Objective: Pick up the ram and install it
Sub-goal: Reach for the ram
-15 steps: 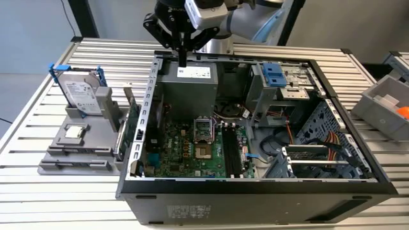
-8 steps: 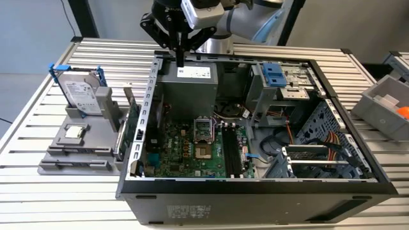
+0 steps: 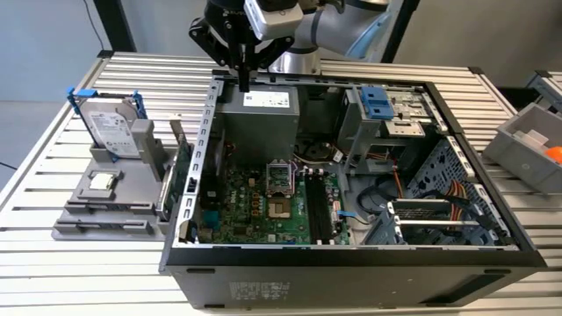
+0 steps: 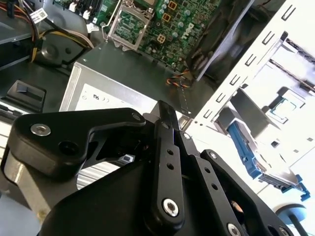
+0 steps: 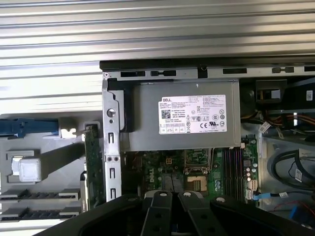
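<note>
Thin bluish-green ram stick (image 5: pixel 91 162) stands edgewise in its grey holder (image 5: pixel 54 204) for easy gripping; jaws above the power supply, pinched together, empty.

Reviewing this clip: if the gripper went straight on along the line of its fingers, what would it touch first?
Most likely the grey power supply, which lies directly under the downward-pointing gripper. Its tip hangs close to the case's side wall, so with depth unclear it might catch that rim instead.
</note>
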Action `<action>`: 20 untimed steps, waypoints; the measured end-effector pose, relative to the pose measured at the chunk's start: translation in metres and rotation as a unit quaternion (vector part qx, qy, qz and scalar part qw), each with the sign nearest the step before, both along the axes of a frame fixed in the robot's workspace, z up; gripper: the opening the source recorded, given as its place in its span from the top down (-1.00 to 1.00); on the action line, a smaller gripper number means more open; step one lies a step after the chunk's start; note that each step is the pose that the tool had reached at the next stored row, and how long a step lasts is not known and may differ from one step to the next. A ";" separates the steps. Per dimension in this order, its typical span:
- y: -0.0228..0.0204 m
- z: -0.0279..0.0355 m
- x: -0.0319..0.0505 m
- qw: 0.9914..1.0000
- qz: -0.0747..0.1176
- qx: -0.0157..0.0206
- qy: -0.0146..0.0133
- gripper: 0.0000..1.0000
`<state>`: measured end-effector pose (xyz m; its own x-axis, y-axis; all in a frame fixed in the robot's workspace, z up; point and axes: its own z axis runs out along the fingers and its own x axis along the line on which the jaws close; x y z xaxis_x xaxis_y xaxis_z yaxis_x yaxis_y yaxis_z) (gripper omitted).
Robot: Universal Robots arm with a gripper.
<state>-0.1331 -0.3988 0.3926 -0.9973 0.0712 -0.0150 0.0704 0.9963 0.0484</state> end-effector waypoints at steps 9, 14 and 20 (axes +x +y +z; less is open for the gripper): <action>0.0000 0.0000 -0.0092 1.000 0.000 0.000 0.000 1.00; 0.0000 0.0000 -0.0138 1.000 0.000 0.000 0.000 1.00; 0.0000 -0.0001 -0.0188 1.000 0.000 0.000 0.000 1.00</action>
